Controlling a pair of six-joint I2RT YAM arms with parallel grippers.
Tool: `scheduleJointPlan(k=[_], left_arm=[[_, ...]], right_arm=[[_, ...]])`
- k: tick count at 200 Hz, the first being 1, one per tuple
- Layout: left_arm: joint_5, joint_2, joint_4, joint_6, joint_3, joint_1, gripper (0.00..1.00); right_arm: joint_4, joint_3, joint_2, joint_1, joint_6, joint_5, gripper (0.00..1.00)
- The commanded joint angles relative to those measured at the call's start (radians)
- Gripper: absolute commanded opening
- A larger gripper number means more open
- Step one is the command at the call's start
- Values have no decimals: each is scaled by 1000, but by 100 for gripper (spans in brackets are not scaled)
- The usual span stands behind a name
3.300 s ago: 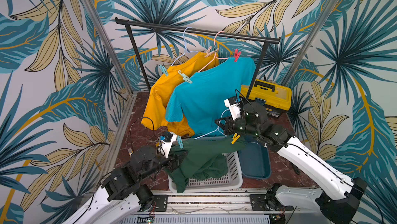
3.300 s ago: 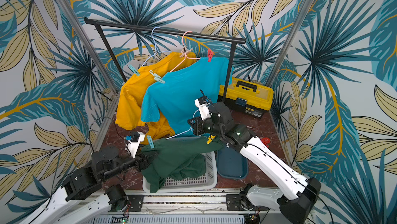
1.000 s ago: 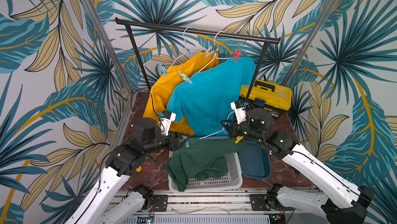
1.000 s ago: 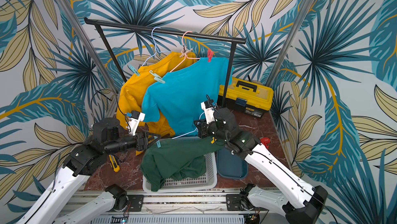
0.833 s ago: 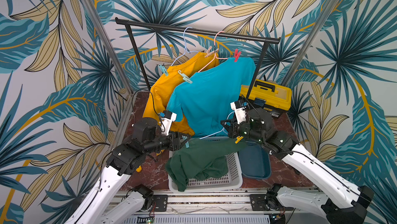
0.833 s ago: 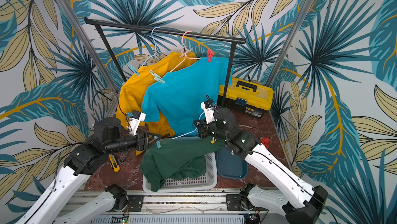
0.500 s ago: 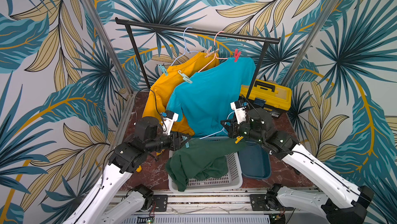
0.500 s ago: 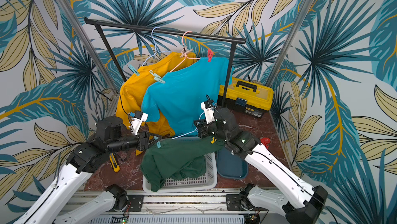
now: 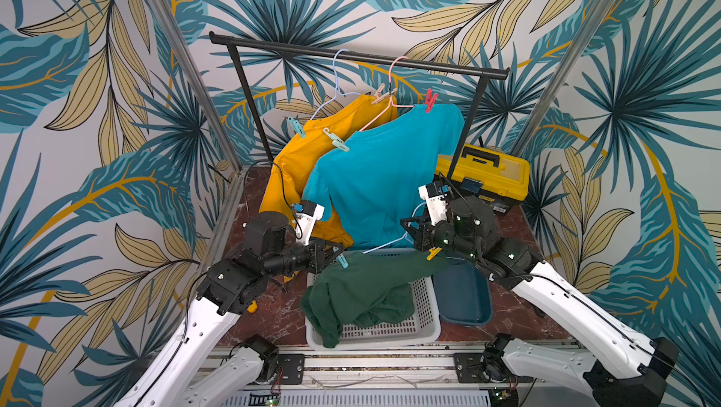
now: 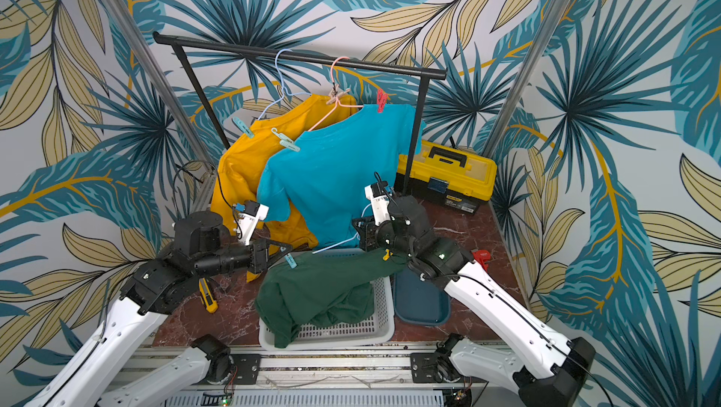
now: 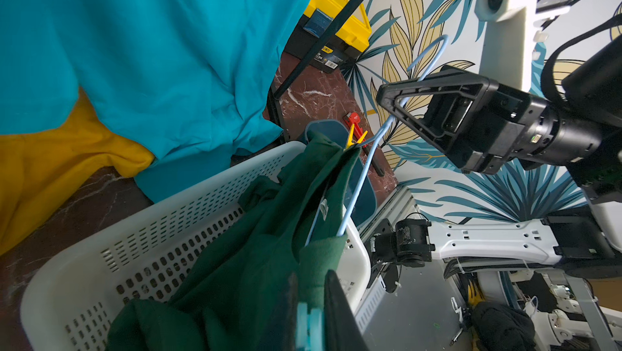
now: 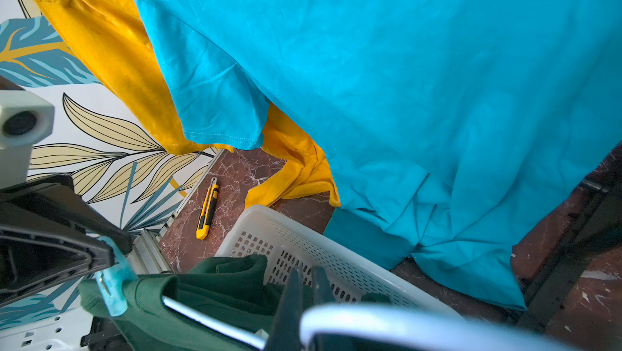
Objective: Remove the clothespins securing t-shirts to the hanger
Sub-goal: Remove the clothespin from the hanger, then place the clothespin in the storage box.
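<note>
Left wrist: left jaws are clamping teal pin [image 11: 309, 327] on green shirt [image 11: 255, 258]. Right wrist: right jaws are pinching blue hanger [image 12: 404, 320]; basket [image 12: 262, 213] sitting below both.

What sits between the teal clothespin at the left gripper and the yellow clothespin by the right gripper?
The dark green t-shirt, stretched along the pale blue hanger, spans from teal clothespin to yellow clothespin; both top views show it.
</note>
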Motion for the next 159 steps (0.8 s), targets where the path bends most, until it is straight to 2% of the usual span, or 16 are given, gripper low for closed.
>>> scheduleJointPlan(k=[1, 22, 49, 86, 105, 118, 159], left_arm=[[-37, -2, 16, 74, 64, 5, 14], [-76, 1, -25, 161, 163, 6, 15], [-97, 15, -29, 202, 260, 6, 16], [82, 75, -21, 175, 303, 4, 16], [101, 82, -1, 130, 289, -15, 13], [89, 76, 33, 116, 269, -68, 12], [-34, 60, 229, 91, 176, -314, 12]], right_arm=[[20, -14, -6, 5, 10, -6, 0], [19, -13, -2, 5, 11, -11, 0], [14, -11, -2, 5, 13, -8, 0], [26, -13, -3, 5, 13, -5, 0], [38, -11, 7, 4, 17, -15, 0], [48, -7, 16, 4, 18, -18, 0], [62, 11, 32, 5, 13, -18, 0]])
